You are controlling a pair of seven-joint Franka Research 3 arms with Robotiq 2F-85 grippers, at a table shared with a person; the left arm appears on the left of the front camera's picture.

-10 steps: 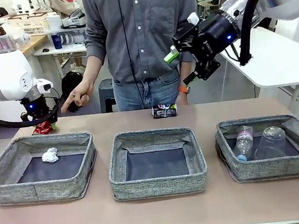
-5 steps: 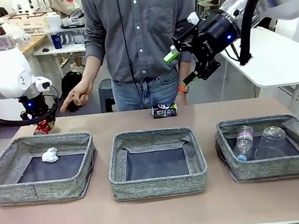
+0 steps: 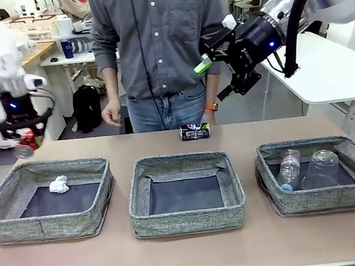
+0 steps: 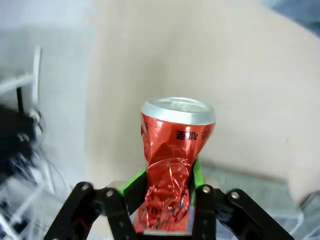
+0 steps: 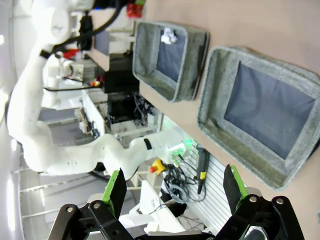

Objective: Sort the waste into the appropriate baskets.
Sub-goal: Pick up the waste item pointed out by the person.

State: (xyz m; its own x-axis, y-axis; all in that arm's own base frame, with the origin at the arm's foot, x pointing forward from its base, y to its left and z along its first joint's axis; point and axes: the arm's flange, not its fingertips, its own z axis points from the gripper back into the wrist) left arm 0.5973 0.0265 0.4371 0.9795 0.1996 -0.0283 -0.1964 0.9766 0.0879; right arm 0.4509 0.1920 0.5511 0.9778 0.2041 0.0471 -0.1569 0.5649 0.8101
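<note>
My left gripper is shut on a crushed red can and holds it in the air above the far left corner of the table, behind the left basket. In the left wrist view the red can stands between the green pads. A crumpled paper ball lies in the left basket. The middle basket holds nothing. The right basket holds a clear bottle and a clear cup. A dark can lies on its side behind the middle basket. My right gripper hangs open high above the table.
A person stands at the far side of the table, one hand hanging near the hip. In the right wrist view my open gripper looks down on the left basket and the middle basket. A white table stands at the far right.
My left arm has lifted the red can up and to the left, off the table's far left corner. The person's pointing hand has drawn back to the body. The right arm has not moved.
</note>
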